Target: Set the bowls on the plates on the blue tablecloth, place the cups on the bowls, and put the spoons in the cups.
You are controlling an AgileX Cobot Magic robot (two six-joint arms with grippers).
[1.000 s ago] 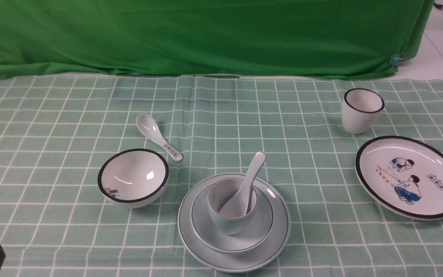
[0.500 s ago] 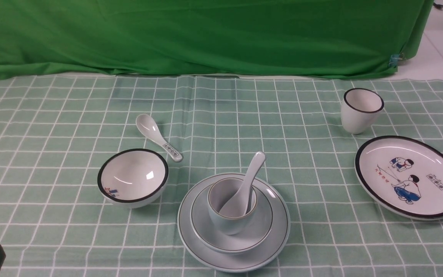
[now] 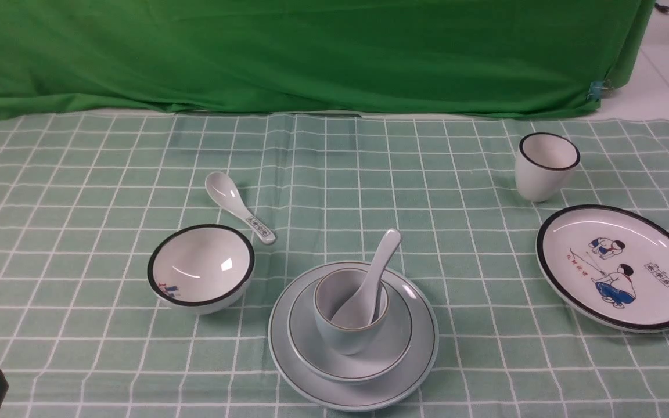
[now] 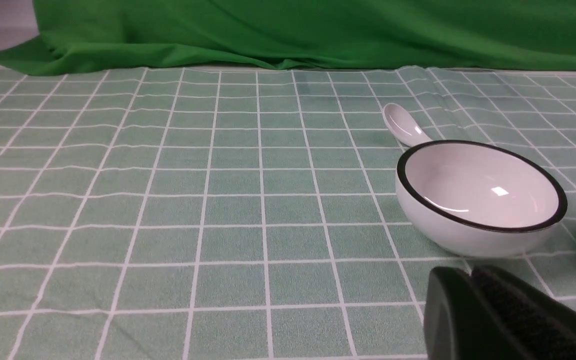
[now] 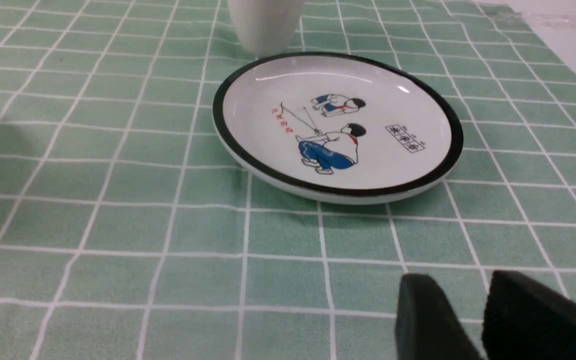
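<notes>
Leaning in a pale cup (image 3: 346,337), one spoon (image 3: 369,284) crowns the stacked pale bowl (image 3: 369,368) and plate (image 3: 355,402); the black-rimmed bowl (image 3: 201,267), cup (image 3: 543,171), plate (image 3: 619,270) and labeled spoon (image 3: 238,206) sit apart on the tablecloth (image 3: 108,174). The left gripper (image 4: 473,272) is clenched, the right gripper (image 5: 460,277) parted.

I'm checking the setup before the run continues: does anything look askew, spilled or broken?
Nothing stands out: no spill or breakage shows. The plain spoon leans inside the pale cup, as intended; the labelled spoon lies loose on the tablecloth.
</notes>
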